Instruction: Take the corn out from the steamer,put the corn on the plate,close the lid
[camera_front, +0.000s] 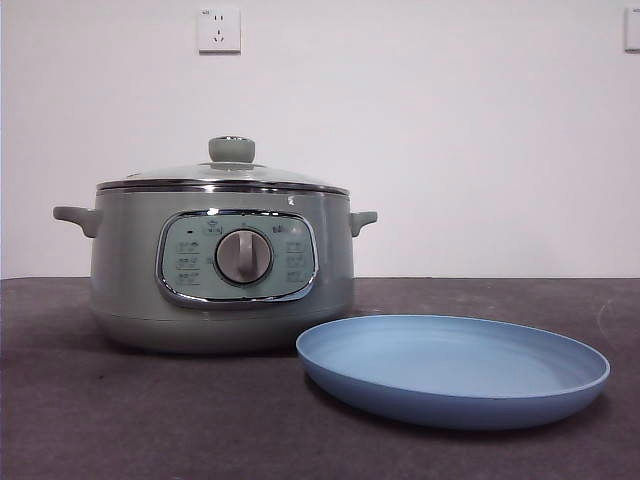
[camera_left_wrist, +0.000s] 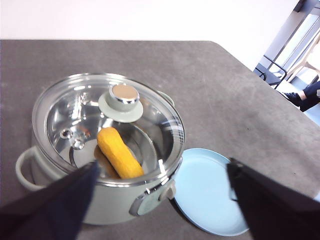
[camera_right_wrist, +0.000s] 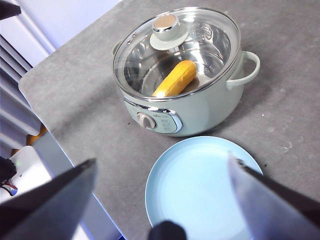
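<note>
Corn (camera_left_wrist: 119, 153) is seen lying on its side inside the steamer (camera_front: 222, 265), on the shiny metal floor of the pot, and it is viewed through the glass of the lid (camera_front: 225, 172). The lid is seated flat on the steamer's rim, with its pale-green knob (camera_left_wrist: 123, 96) at the centre, above one end of the corn. Nothing but the corn is made out inside the steamer. The steamer is stood on a dark grey table (camera_front: 120, 420), its control panel and dial (camera_front: 243, 256) turned toward the front camera. The plate (camera_front: 455, 369) is laid on the table just beside the steamer, on the dial side and slightly off toward one handle; its rim is close to the steamer's base, though contact cannot be judged. No object is carried on the plate. The left gripper (camera_left_wrist: 160, 200) is held high above the steamer, its jaws spread wide apart and nothing gripped between them. The right gripper (camera_right_wrist: 162, 200) is held high above the plate, on the side away from the steamer, its jaws likewise spread wide and nothing held. Neither arm is shown in the front view. A white wall with a socket (camera_front: 219, 29) is seen behind the steamer.
</note>
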